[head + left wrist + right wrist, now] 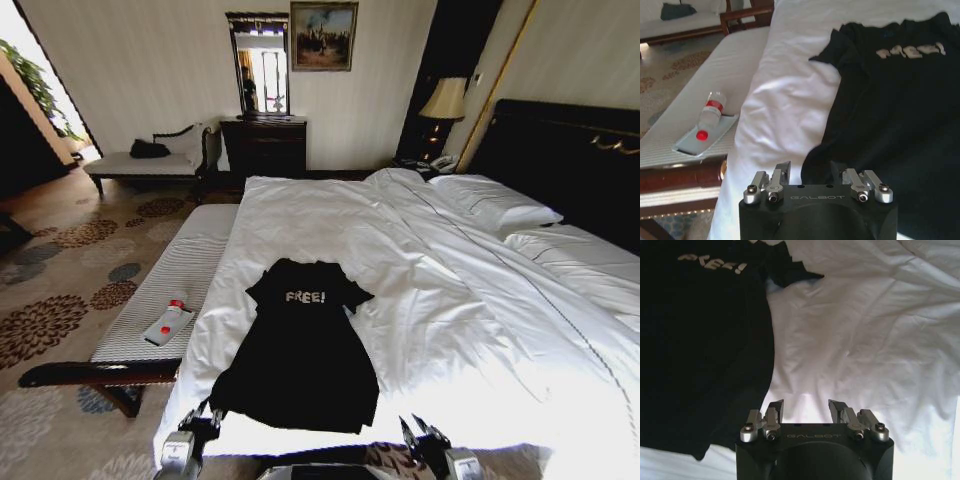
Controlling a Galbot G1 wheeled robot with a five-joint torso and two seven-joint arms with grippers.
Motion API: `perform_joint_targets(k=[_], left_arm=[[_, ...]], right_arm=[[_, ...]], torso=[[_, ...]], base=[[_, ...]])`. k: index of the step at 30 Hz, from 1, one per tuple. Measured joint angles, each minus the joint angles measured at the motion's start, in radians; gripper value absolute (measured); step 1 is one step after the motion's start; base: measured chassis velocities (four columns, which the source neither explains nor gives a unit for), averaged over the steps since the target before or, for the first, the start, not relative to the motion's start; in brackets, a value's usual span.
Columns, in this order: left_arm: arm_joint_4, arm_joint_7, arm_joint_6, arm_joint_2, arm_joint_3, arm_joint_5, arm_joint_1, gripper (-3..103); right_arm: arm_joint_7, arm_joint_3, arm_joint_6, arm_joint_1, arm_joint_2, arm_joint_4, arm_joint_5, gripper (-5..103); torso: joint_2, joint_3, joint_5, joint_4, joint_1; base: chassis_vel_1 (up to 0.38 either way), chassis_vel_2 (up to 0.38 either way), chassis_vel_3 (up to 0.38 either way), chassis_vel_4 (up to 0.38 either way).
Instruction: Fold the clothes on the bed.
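Lying flat near the bed's (420, 290) foot edge, T-shirt (300, 350); left gripper (197, 425) and right gripper (422, 432) both spread, empty, at its hem corners; risk: pinching sheet along with fabric.

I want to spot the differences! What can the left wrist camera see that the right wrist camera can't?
Left wrist camera alone: a clear plastic bottle with a red cap lying on a grey-striped bench, and the open left end effector. Right wrist camera alone: the open right end effector over wrinkled white sheets. Both: the black soft-fabric T-shirt with white lettering, flat on the white-sheeted bed.
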Motion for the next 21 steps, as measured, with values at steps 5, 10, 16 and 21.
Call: perform_joint_targets(k=[5, 10, 16, 21], left_arm=[[-0.005, 0.004, -0.02, -0.006, -0.003, 0.019, -0.055, 63], [0.013, 0.021, -0.035, -0.022, -0.004, 0.059, -0.14, 74], [0.06, 0.031, -0.014, -0.03, 0.017, -0.03, -0.4, 100], [0.09, 0.113, -0.074, 0.051, 0.001, -0.086, -0.456, 100]], right_arm=[[-0.01, 0.037, 0.048, 0.016, 0.004, 0.02, 0.021, 63], [-0.028, 0.094, 0.116, 0.017, 0.0, 0.021, 0.041, 85], [-0.03, 0.258, 0.033, 0.155, -0.043, 0.029, 0.401, 100], [-0.001, 0.327, -0.071, 0.35, -0.145, -0.032, 0.76, 100]], torso=[[0.0, 0.0, 0.0, 0.0001, 0.0], [0.0, 0.0, -0.0003, -0.0001, 0.0], [0.0, 0.0, 0.0001, -0.0003, 0.0], [0.0, 0.0, 0.0, 0.0001, 0.0]], base=[[0.0, 0.0, 0.0, 0.0], [0.0, 0.0, 0.0, 0.0], [0.0, 0.0, 0.0, 0.0], [0.0, 0.0, 0.0, 0.0]])
